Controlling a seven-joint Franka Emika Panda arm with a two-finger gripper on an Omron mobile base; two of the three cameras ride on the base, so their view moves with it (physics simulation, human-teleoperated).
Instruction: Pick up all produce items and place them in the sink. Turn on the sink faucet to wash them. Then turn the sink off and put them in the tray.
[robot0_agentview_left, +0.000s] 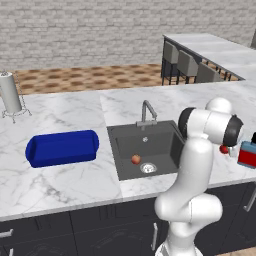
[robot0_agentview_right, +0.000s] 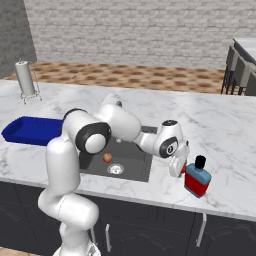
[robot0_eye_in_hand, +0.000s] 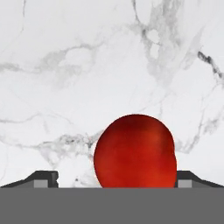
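One fruit (robot0_agentview_left: 136, 159) lies in the sink (robot0_agentview_left: 165, 142) beside the drain (robot0_agentview_left: 148, 168); tray (robot0_agentview_left: 62, 148) left of it.

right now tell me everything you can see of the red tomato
The tomato is a small, smooth, glossy bright-red fruit, roundish and slightly lopsided, with no stem showing. It lies on the white marble counter right of the sink, beside the red-and-blue bottle. In the hand view it sits between the gripper fingertips, which are spread on either side; contact cannot be told.
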